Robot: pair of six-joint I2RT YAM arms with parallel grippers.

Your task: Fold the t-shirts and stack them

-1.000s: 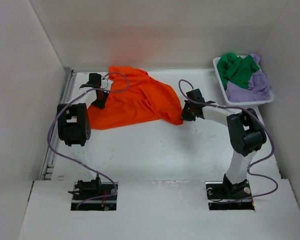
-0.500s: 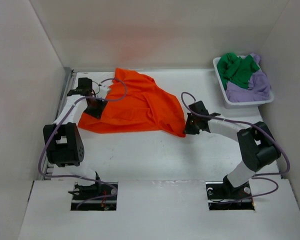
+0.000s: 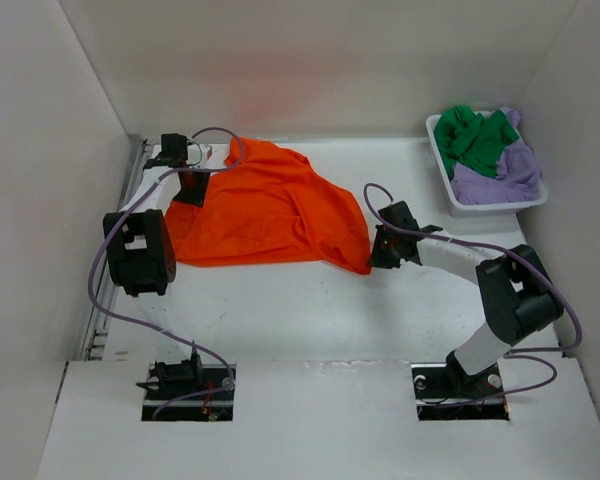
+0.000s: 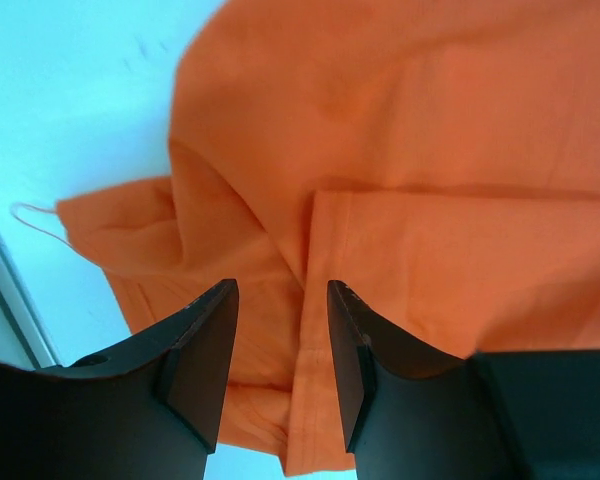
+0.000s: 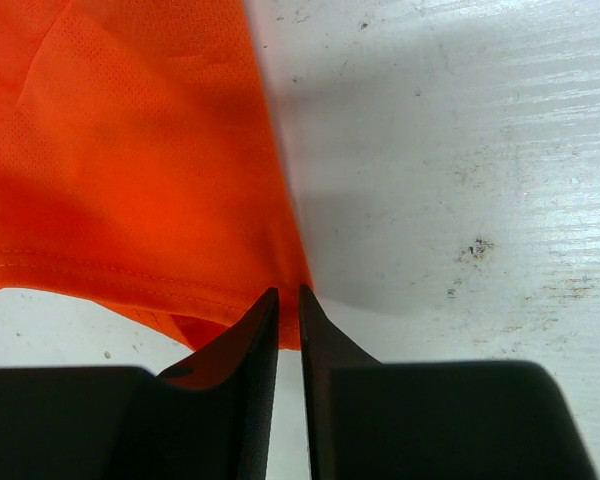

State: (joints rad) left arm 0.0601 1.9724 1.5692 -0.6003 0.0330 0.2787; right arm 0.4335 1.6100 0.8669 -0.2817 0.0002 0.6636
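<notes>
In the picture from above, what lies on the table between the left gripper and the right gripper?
The orange t-shirt fills that stretch, from the left gripper to the right gripper; the top external view shows it.

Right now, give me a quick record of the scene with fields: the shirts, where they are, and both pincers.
orange shirt: spread rumpled on the table, unfolded
green shirt: bunched in the white basket, far right
lavender shirt: bunched in same basket
left pincer: open, over the orange shirt's left edge
right pincer: jaws nearly together at its right corner; grip unclear
stack: not started
</notes>
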